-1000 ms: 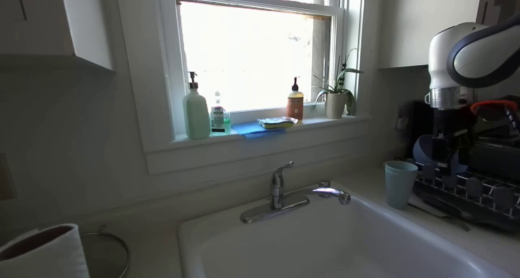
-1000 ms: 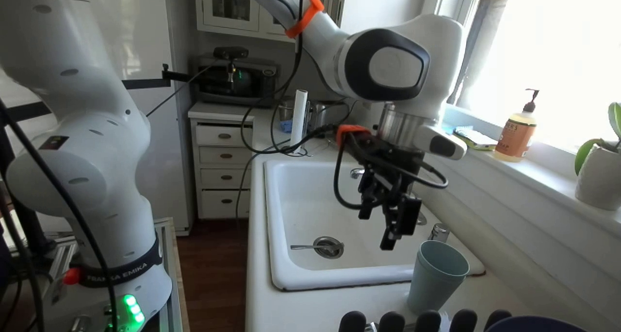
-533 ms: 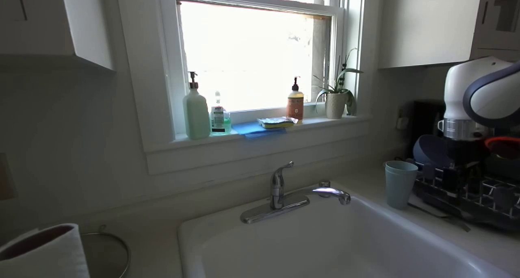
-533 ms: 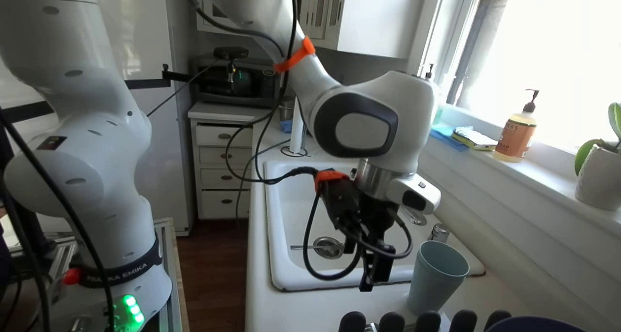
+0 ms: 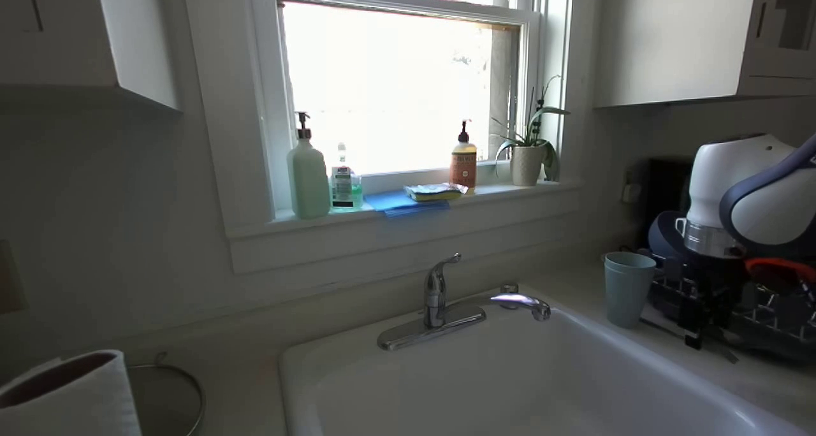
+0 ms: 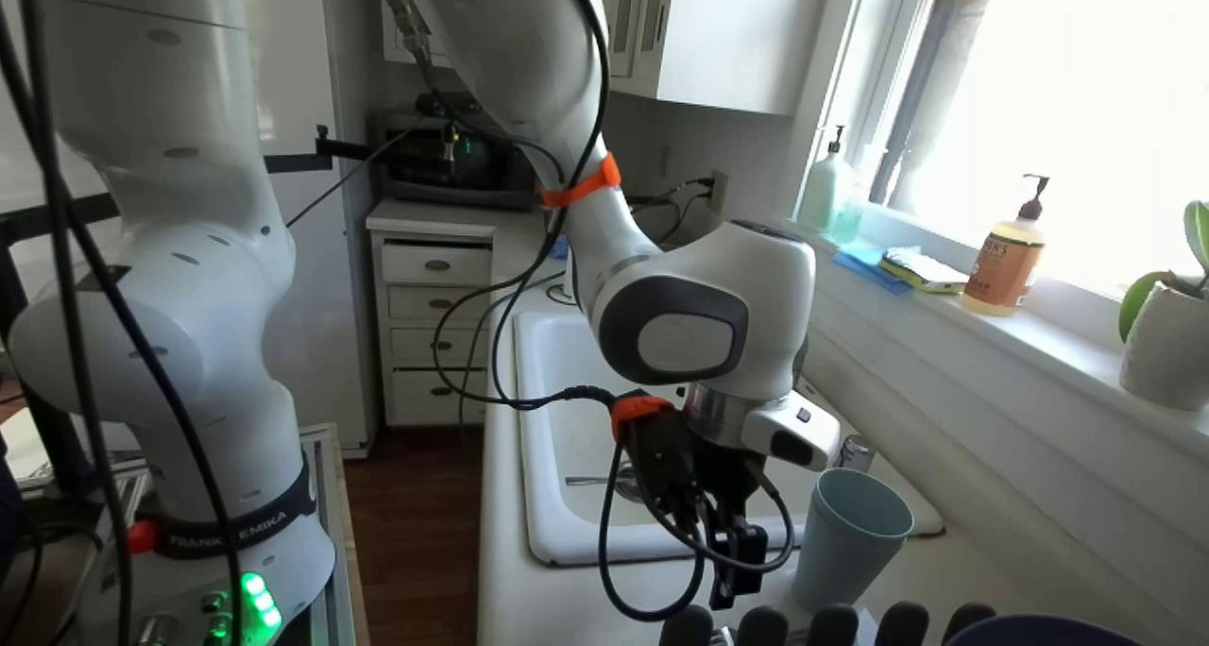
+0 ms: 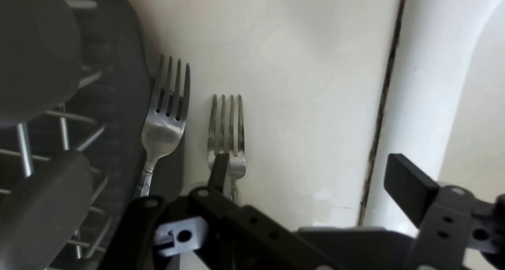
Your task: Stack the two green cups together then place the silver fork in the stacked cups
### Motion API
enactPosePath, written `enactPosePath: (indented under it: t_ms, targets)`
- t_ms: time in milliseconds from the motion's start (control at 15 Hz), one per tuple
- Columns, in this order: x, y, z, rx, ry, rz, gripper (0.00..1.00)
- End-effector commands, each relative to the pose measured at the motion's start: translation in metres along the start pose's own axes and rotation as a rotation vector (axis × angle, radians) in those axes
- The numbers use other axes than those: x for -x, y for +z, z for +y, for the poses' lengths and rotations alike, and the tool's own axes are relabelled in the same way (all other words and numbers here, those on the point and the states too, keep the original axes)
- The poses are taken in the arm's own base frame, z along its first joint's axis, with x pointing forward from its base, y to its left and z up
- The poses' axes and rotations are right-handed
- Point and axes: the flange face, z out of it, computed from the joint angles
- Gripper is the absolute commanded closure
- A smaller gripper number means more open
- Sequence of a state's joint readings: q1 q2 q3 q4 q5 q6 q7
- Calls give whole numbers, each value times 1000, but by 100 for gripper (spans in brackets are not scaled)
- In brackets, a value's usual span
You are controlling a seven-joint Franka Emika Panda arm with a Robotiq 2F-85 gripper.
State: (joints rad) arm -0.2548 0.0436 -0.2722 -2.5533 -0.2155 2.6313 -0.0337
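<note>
The two green cups [image 5: 628, 292] stand upright on the counter, nested, with a second rim line just below the top one. The same stack shows in an exterior view [image 6: 853, 537]. In the wrist view a silver fork [image 7: 237, 167] lies on the counter, and another fork [image 7: 162, 135] lies to its left against the dish rack. My gripper [image 7: 309, 163] is open and empty, low over the counter beside the cups. Its left finger [image 7: 218, 173] overlaps the right-hand fork's neck; I cannot tell whether they touch. Both forks' handles are partly hidden.
The dish rack [image 7: 130, 143] with grey prongs borders the forks. The white sink [image 6: 557, 523] lies on the opposite side, with a utensil [image 6: 586, 481] at its drain. A faucet [image 5: 435, 296] and a blue bowl [image 5: 666, 235] stand nearby.
The arm has come down, bringing my gripper from above the dish rack level to just over the counter by the forks. The cups have not moved.
</note>
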Motion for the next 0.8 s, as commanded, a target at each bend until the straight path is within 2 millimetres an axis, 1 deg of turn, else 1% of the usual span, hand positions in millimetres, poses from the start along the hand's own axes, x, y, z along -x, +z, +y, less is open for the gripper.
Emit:
enactPosePath:
  t_ms: [0, 333, 733]
  targets:
    - [-13, 19, -2, 44, -1, -5, 0]
    - [-23, 37, 3, 81, -7, -28, 0]
    - [-26, 57, 6, 98, -9, -62, 0]
